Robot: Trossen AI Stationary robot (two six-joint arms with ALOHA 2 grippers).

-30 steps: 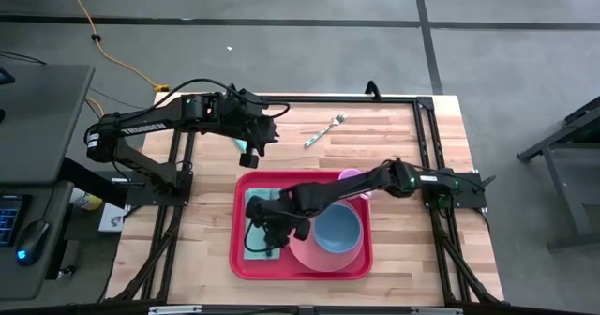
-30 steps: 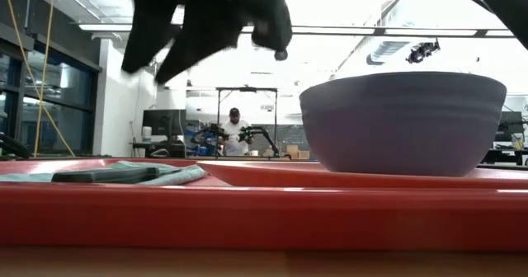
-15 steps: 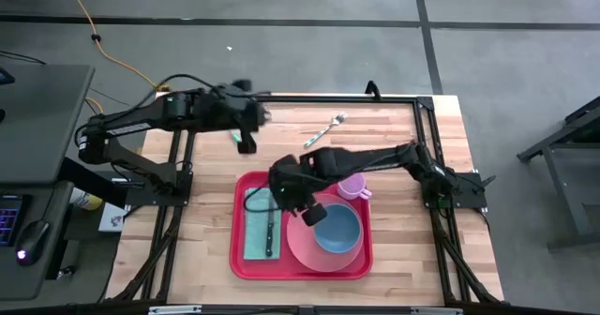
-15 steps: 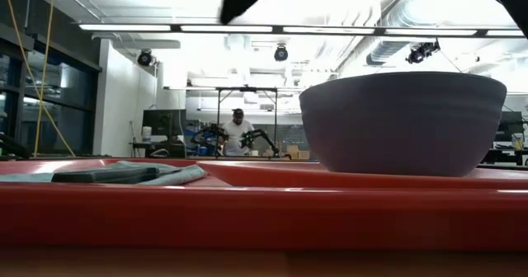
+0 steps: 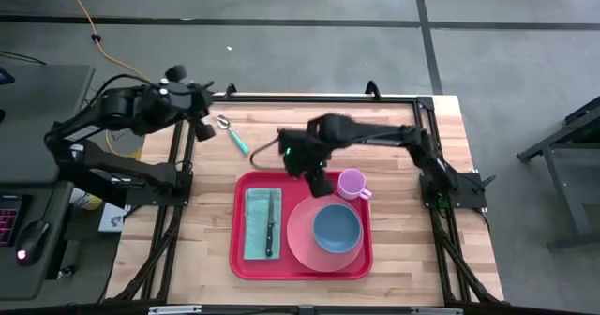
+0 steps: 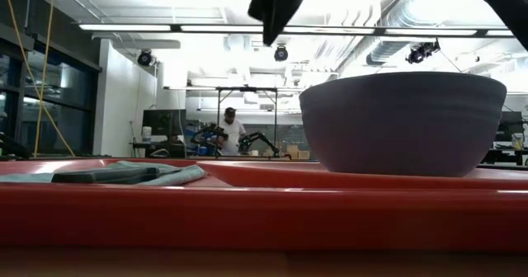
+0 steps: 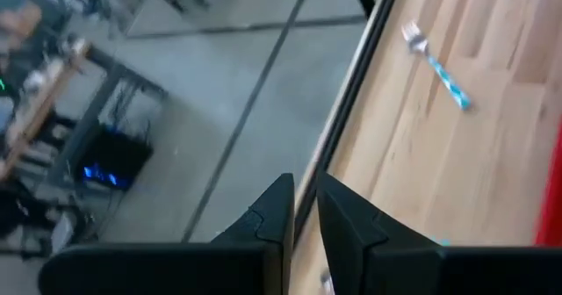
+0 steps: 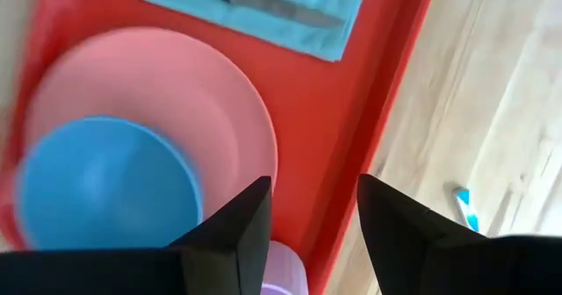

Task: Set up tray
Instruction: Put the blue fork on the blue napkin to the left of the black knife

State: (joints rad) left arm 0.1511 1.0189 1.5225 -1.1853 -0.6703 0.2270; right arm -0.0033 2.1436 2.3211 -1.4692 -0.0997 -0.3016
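- The right gripper hangs above the far rim of the tray, its jaws apart with nothing between them; its wrist view shows part of the lilac cup, the tray and wood through the gap.
- The left gripper is by the far left corner of the tabletop, over the dark frame rail, its jaws drawn nearly together and holding nothing.
- The tray, red with a raised rim, lies flat near the middle of the tabletop, closer to the near edge.
- On the tray's left part lies a teal cloth with a dark-handled knife on top of it, lengthwise.
- On the tray's right part sits a round pink plate, and a blue bowl stands on the plate.
- A small lilac cup stands at the tray's far right corner, just beside the plate.
- A spoon with a teal handle lies on bare wood between the left gripper and the tray's far left corner, apart from both.
- In the low view a person stands far off in the room behind the tabletop.
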